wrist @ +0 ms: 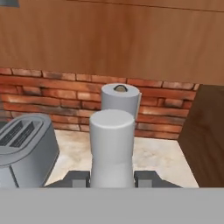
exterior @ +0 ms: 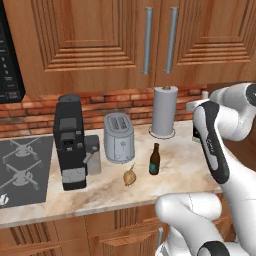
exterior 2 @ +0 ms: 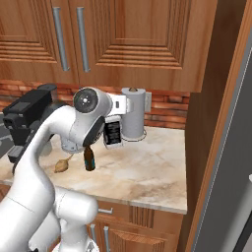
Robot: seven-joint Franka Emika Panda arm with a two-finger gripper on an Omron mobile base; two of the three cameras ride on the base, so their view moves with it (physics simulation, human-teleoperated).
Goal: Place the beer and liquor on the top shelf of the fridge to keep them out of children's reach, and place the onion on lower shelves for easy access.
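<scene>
Now holds the liquor (exterior 2: 112, 134) in the gripper (wrist: 112, 178), shut on the short white neck. In the hand view, one dark finger (wrist: 78, 178) on each side of this neck, both pressing on it. In the right base view, the black label facing the camera and the bottle hanging close to upright under the hand, it seems a little above the counter (exterior: 185, 165), although contact with the marble cannot be told.

About the arm: rises from the base at the near side, goes up, folds at the round white elbow joint, then reaches forward and down to the far right part of the counter. Wrist turned so that the hand looks towards the brick wall.

Just behind the liquor, at the far side: the paper towel roll (exterior 2: 133, 118), standing upright against the bricks. More to the left, the toaster (exterior: 119, 137), and left of that the black coffee machine (exterior: 70, 142).

Near the middle of the counter: the beer (exterior: 154, 160), upright, just right of the toaster and free of the gripper. Beside it on the left, a little nearer: the onion (exterior: 130, 176), lying on the marble with its stem tip pointing up and back. Both well apart from the liquor.

At the far right edge of the right base view: the dark grey front of the fridge (exterior 2: 231, 187), behind a wooden side panel.
</scene>
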